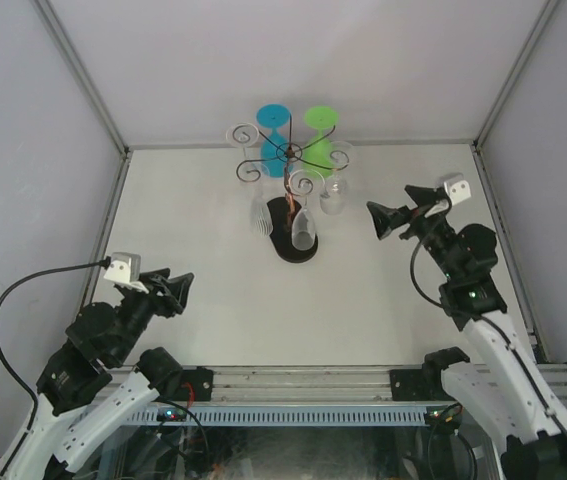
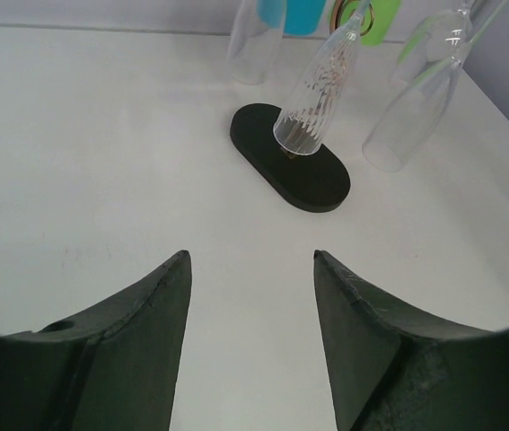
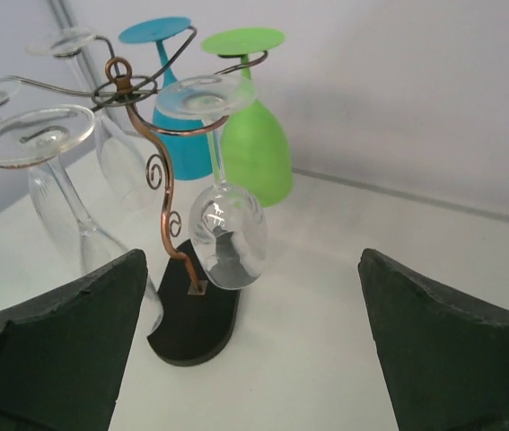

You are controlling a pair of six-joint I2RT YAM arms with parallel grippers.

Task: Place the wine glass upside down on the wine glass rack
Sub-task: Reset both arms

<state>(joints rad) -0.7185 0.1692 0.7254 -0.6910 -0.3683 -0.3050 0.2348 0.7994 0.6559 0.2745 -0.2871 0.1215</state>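
The wine glass [image 3: 225, 235] hangs inverted, bowl down, on the rack [image 3: 160, 171], dead ahead of the right gripper [image 1: 381, 220], jaws wide and empty; the left gripper [image 1: 178, 290], part-open and empty, is farther off.

Clear wine glass [image 3: 227, 235] hangs inverted on wine glass rack [image 3: 196, 325]; pincer [image 3: 252, 260] open wide.

Bright, even light; soft shadows

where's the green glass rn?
Top view: green glass hangs upside down on the rack, far right side, beside the blue glass, near the back wall.
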